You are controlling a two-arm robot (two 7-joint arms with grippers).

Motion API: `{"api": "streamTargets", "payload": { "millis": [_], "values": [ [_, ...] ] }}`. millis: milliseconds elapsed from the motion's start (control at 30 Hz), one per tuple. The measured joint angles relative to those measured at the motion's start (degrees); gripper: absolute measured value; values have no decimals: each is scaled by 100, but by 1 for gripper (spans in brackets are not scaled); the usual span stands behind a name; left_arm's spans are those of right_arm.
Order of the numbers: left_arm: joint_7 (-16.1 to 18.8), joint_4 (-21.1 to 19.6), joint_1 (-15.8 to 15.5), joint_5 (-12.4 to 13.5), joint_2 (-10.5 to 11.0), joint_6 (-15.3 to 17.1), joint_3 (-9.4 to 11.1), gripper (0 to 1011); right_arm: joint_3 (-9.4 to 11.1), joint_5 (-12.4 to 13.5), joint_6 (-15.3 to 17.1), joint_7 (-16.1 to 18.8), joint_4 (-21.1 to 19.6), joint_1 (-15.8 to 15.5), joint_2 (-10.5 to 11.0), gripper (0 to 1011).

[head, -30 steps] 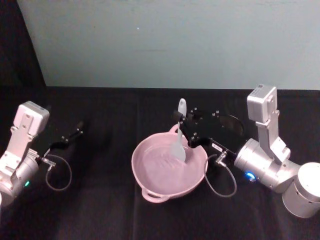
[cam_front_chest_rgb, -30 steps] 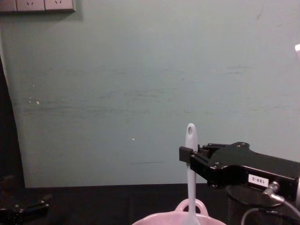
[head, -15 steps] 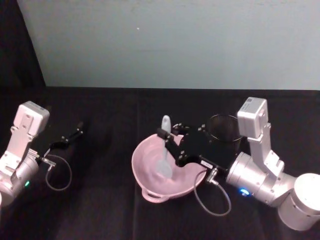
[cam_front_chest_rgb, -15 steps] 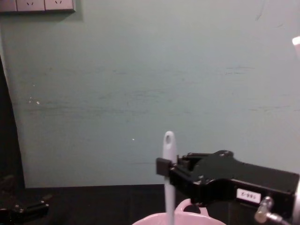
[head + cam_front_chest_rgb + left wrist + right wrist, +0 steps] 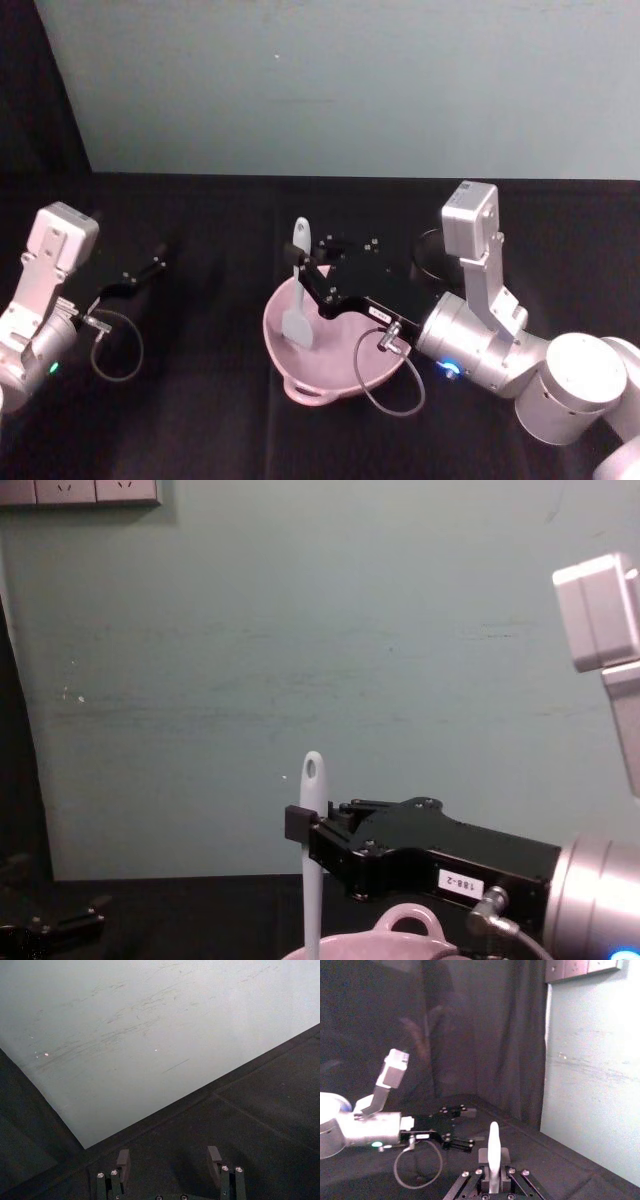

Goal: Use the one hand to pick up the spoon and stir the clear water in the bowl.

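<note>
The pale pink bowl (image 5: 300, 378) sits at the middle of the black table, its loop handle (image 5: 408, 921) showing in the chest view. My right gripper (image 5: 304, 272), black with a white label, reaches over the bowl and is shut on the white spoon (image 5: 298, 300). The spoon stands nearly upright, with its blade down inside the bowl's left part and its holed handle end (image 5: 313, 772) on top. The right wrist view shows the spoon handle (image 5: 493, 1150) pinched between the jaws. My left gripper (image 5: 150, 268) rests open at the far left, away from the bowl.
A black wire-mesh cup (image 5: 432, 256) stands just behind the right arm, right of the bowl. A loose cable (image 5: 118, 345) loops by the left wrist. A pale green wall (image 5: 340, 90) closes off the back of the table.
My right gripper has swept the spoon leftward through the bowl, from its right side across to its left side. The left arm has stayed still.
</note>
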Motion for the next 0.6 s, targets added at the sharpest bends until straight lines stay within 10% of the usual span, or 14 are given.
{"api": "streamTargets", "payload": {
  "millis": [600],
  "values": [
    [0, 0, 0, 0, 0, 0, 0, 1005, 472, 17, -31, -409, 281, 36, 106, 125]
  ]
}}
